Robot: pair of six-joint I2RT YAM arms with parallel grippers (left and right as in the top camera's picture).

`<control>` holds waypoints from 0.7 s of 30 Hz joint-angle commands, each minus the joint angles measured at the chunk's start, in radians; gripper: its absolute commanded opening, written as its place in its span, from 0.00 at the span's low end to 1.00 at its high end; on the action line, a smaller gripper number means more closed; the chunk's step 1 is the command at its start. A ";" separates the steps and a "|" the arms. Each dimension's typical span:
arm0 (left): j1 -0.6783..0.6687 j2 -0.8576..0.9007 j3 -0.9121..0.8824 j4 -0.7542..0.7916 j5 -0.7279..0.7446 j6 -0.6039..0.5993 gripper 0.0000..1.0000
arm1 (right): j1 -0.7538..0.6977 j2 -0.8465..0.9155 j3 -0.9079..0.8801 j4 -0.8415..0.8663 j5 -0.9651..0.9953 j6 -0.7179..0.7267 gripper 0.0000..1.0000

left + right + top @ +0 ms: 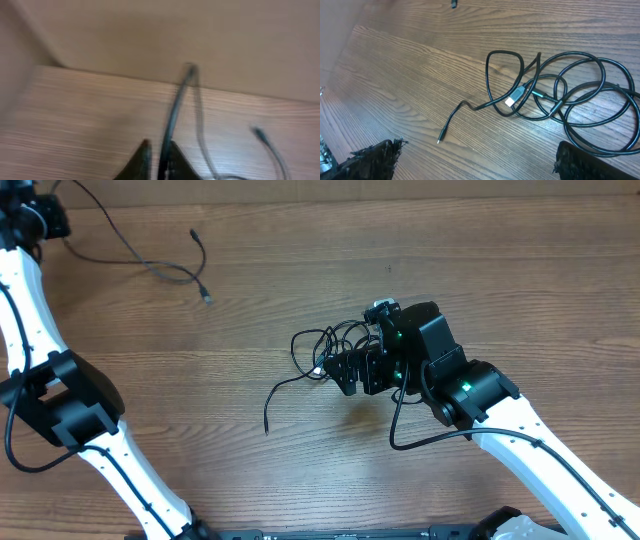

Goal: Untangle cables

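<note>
1. Cables point(322, 348) bunched in one loose tangle point(555, 100) mid-bench point(300, 490). Several overlapping loops, with one free tail point(449, 124) trailing off to the tangle's near left and ending in a small plug.
2. Separate cord point(150, 265) lying well apart, far up-left of the tangle and already clear of its loops. Plug end point(205, 298) resting on bare wood.
3. Handling, as a judgement: light, limp, probably slick-jacketed. Too little weight to resist a pull, so any tug is likely to drag the whole tangle rather than slide one strand out. Loops springy and holding their curve. Plug ends apt to snag at crossings.
4. Best hold, as a judgement: the free tail, or the pale-tipped plug point(514, 100) at the heart of the tangle. Avoid clamping where strands cross.
5. Right hand point(475, 160) spread wide, hovering directly over the tangle, touching nothing visible.
6. Left hand point(159, 145) far up-left of the tangle, at the separate cord. Fingers close together with the cord running up between them. Too blurred to tell whether pinched or loose.
7. In the way: thick black arm lead point(400, 435) looping just beside the tangle on its right, not to be mistaken for task cord.
</note>
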 commanded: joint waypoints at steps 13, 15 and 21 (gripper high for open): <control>0.076 0.043 0.008 -0.141 -0.072 -0.155 1.00 | -0.001 0.002 0.018 0.010 0.005 0.001 1.00; 0.068 0.047 0.007 -0.190 -0.032 -0.155 1.00 | -0.001 0.002 0.018 0.010 0.005 0.001 1.00; 0.028 0.075 -0.001 -0.263 -0.045 -0.156 1.00 | -0.001 0.002 0.018 0.006 0.005 0.001 1.00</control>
